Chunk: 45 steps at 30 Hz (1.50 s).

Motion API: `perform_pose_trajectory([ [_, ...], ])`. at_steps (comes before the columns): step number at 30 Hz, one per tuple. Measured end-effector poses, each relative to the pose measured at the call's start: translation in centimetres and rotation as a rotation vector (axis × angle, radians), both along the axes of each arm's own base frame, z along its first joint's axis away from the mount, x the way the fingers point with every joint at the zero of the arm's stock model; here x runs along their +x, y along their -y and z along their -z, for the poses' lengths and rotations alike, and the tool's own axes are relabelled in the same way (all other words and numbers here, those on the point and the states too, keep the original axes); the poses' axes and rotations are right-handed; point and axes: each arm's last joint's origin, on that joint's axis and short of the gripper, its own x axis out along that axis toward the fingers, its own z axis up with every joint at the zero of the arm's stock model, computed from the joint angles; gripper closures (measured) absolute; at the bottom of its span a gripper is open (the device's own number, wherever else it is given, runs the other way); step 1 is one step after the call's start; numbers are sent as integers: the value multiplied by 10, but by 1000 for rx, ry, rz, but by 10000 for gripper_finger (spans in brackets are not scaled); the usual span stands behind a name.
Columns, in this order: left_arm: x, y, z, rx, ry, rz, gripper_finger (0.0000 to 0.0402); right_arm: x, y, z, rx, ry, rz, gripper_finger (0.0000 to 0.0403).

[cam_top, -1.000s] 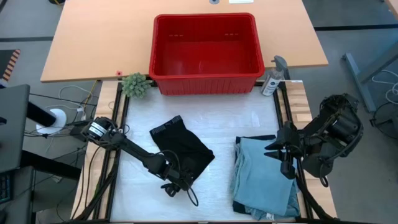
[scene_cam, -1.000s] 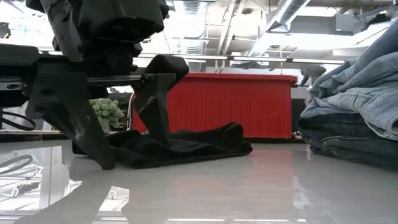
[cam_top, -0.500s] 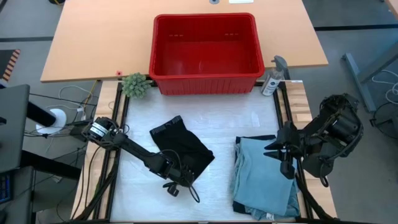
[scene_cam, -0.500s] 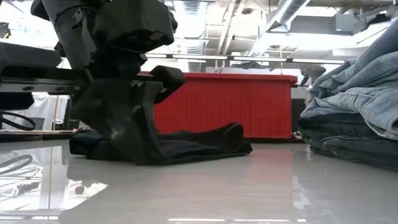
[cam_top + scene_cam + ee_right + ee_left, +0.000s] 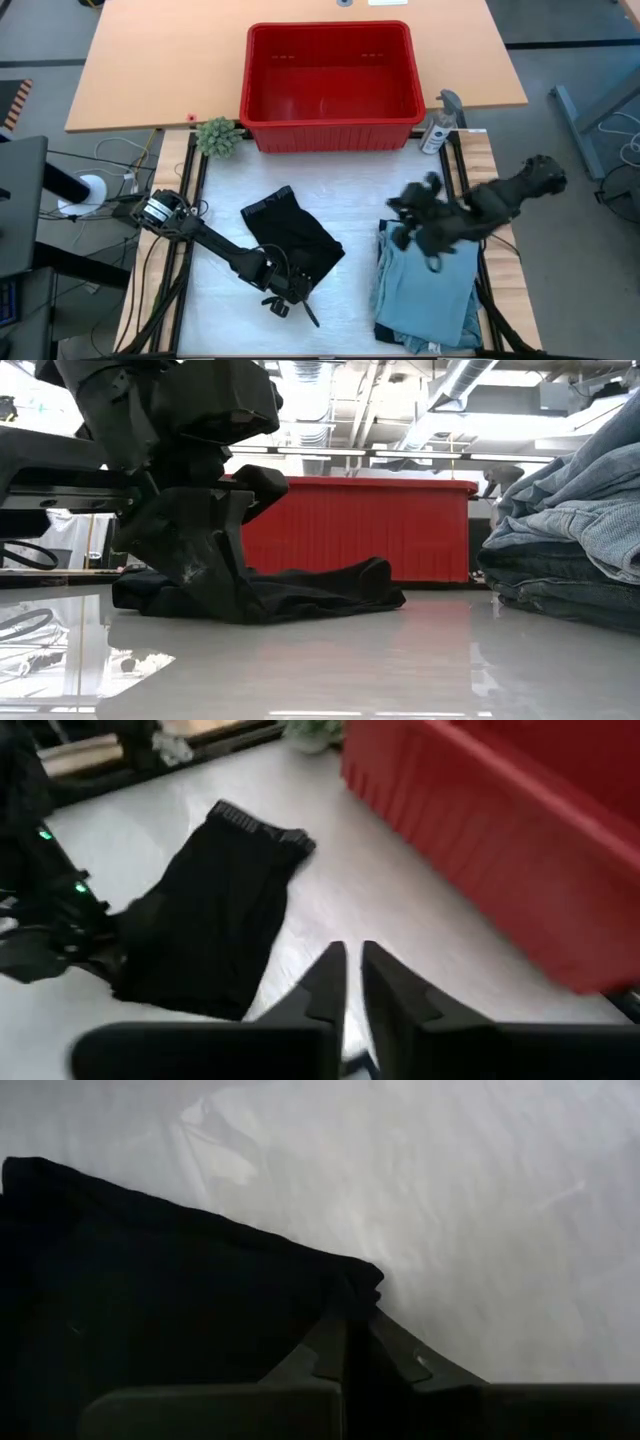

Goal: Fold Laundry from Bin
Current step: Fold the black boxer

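Note:
A black garment [image 5: 295,235] of the laundry lies flat on the white table top, seen also in the low view [image 5: 320,590] and the right wrist view [image 5: 210,910]. My left gripper [image 5: 290,297] is down at its near corner, shut on the cloth. My right gripper [image 5: 398,218] hovers above the far end of a folded stack of light blue denim [image 5: 425,290]. Its fingers [image 5: 352,965] stand almost together with nothing between them. The red bin [image 5: 330,125] stands at the far side, with no laundry showing inside. My left gripper pinches the black garment's near corner [image 5: 368,1285] between its two fingers. The fingers slant down at it from the table's left. The corner sits at table level and the rest of the garment lies flat; one layer or several, I cannot tell.
A small green plant [image 5: 218,137] stands left of the bin and a spray bottle [image 5: 440,125] right of it. The denim stack [image 5: 570,550] rises high at the table's right. Bare white surface lies between the black garment and the stack.
My left gripper has shut on the black garment's near corner, staying in place while its wrist rolled a little. My right arm has swung from the table's right edge toward the left and now reaches over the denim stack.

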Motion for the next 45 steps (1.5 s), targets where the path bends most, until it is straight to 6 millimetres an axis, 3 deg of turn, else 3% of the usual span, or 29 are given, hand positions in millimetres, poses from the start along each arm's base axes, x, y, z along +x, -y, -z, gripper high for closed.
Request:
perform_pose_trajectory([
  [3, -2, 4, 0, -2, 3, -7, 401, 33, 12, 25, 12, -10, -61, 382],
  [8, -8, 9, 1, -15, -26, -41, 401, 78, 38, 69, 146, 93, -250, 386],
  [16, -21, 21, 2, 15, -61, -89, 401, 116, 91, 145, 355, 229, -468, 387],
  [23, -26, 25, 2, 32, -63, -106, 401, 177, 103, 204, 494, 270, -689, 387],
  [28, -27, 24, 2, 27, -77, -123, 401, 210, 114, 227, 519, 275, -780, 387],
  [32, -28, 24, 3, 30, -88, -131, 401, 225, 130, 244, 534, 248, -808, 387],
  [39, -31, 22, 1, 31, -104, -157, 401, 228, 157, 277, 560, 187, -789, 387],
  [45, -30, 20, 1, 45, -95, -171, 401, 229, 156, 295, 581, 150, -808, 387],
])
